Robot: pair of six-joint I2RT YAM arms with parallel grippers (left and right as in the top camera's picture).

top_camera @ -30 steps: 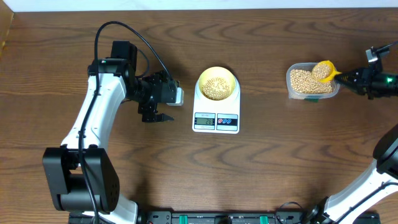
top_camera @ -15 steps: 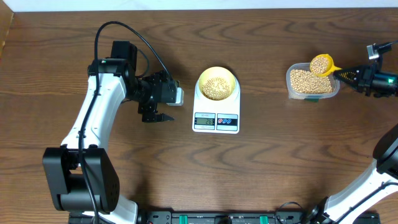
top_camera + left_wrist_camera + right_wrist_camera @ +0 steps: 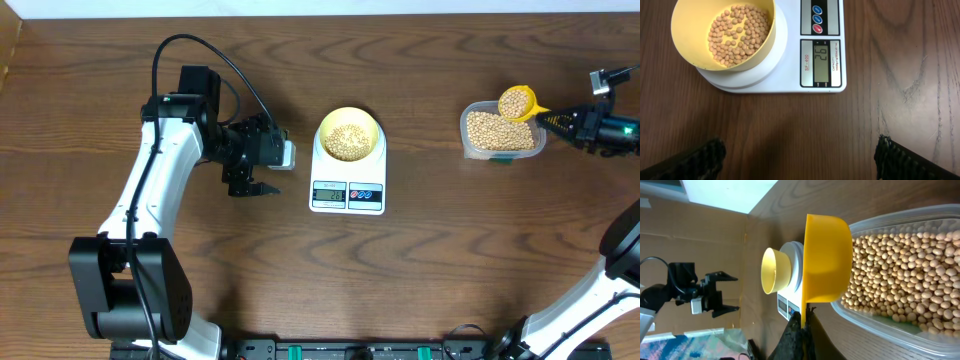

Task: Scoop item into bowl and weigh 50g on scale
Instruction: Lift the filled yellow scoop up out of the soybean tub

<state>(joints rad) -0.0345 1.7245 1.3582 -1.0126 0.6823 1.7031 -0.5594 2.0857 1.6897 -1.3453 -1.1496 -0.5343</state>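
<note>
Robotics lab or test bench, not a home kitchen. Evidence: two white-and-black robot arms, left arm (image 3: 150,190) & right arm (image 3: 580,300), rise from the front edge of a dark wood-grain desk (image 3: 450,270). A black rail (image 3: 350,352) w/ green connectors runs along that edge, and a loose black cable (image 3: 200,45) loops above the left arm. The kitchen items are few and set out like test props: a white scale (image 3: 347,197) w/ lit display, a pale yellow bowl (image 3: 322,128) on it, a clear plastic container (image 3: 466,135) of beans (image 3: 495,132) and a yellow scoop (image 3: 518,102). Bkgd in the right wrist view: plain brown cardboard (image 3: 700,235) sheets around the desk.
</note>
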